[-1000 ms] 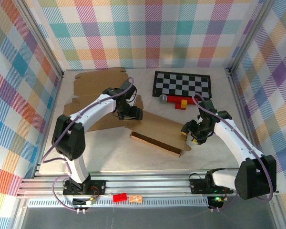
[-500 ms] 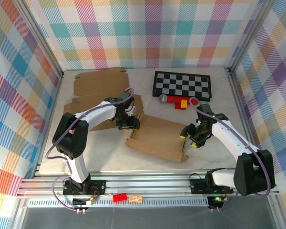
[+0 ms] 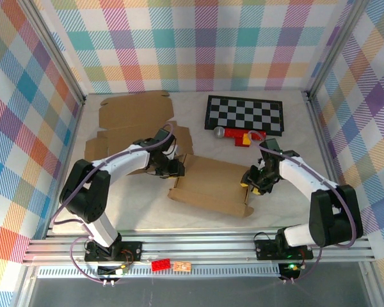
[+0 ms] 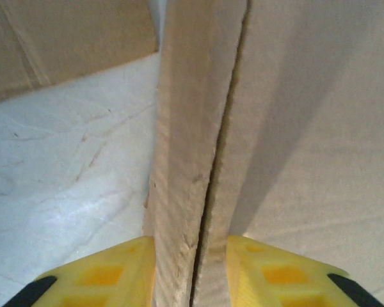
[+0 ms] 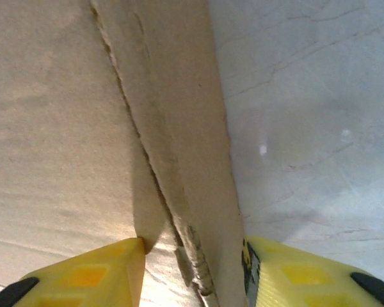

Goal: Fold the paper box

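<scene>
**Item 1. Box** (image 3: 211,184): brown cardboard, lying collapsed and nearly flat at mid-counter, long side running left to right. A raised lip runs along its near-left edge. Its inside is open to sight.

**Item 2. Left tool** (image 3: 174,167): at the box's back-left corner. In the left wrist view, the tool (image 4: 191,256) has its yellow fingers (image 4: 102,275) on either side of a doubled cardboard edge, closing but not yet clamped on the box.

**Item 3. Right tool** (image 3: 251,181): at the box's right edge. In the right wrist view, the tool (image 5: 193,246) straddles a folded flap. One of its fingers (image 5: 83,275) sits a sliver of shadow off the card and the other lies against it (whether it truly grips, I cannot tell).

**Item 4. Sheet** (image 3: 134,112): a second flat cardboard blank at back left, its near flap just beside the left tool.

**Item 5. Checkerboard** (image 3: 245,114): black and white, back right, flat on the counter (image 3: 288,211).

**Item 6. Ball** (image 3: 219,132) and **block** (image 3: 243,137): grey ball and red block with a yellow part, side by side at the board's near edge, apart from the box.

**Open room:** bare counter in front of the box down to the rail (image 3: 198,246), also to its right toward the plaid wall (image 3: 365,128).
</scene>
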Controlling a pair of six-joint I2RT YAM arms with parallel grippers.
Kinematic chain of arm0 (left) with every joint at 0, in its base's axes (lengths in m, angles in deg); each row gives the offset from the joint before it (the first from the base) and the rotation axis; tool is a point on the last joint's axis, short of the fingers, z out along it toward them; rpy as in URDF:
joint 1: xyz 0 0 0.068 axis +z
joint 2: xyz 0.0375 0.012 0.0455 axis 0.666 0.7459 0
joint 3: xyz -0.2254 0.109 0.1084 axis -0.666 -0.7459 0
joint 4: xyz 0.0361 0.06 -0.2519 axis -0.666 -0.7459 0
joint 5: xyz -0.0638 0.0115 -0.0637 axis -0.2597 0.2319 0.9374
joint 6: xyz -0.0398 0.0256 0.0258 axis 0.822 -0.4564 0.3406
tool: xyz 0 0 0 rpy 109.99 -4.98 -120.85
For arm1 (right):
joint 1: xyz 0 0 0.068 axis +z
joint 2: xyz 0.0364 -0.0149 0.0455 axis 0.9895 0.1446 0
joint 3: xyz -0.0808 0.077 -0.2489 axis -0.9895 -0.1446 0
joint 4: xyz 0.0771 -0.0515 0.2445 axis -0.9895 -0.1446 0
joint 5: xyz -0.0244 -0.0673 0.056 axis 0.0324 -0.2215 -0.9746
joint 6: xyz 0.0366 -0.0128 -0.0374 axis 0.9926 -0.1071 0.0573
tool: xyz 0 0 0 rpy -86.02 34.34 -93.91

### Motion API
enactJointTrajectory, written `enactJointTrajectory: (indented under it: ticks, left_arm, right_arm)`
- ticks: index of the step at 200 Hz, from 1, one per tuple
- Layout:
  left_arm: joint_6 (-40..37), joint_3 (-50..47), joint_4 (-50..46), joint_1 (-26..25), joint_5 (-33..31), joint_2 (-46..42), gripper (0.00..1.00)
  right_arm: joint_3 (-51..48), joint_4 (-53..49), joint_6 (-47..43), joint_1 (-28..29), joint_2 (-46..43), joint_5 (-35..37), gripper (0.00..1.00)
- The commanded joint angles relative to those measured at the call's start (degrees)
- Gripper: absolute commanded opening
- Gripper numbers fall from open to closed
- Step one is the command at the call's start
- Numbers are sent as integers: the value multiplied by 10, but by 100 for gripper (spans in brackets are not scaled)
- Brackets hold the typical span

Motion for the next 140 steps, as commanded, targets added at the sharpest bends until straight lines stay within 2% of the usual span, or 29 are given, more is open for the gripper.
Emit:
enactJointTrajectory:
  ticks: [1,27,64,100,140]
  left_arm:
    - [33,-24,17,-8,19,-31,31]
    - [40,-49,27,-11,18,-55,31]
    - [35,-64,34,-11,29,-60,30]
    - [40,-73,42,-11,34,-65,19]
    - [40,-78,42,-11,39,-69,8]
  right_arm:
    - [7,4,-32,0,28,22,42]
    - [15,2,-37,-2,28,27,43]
    - [19,1,-42,-3,17,18,53]
    - [24,-8,-47,-19,5,14,62]
    - [19,11,-49,-58,-3,-30,71]
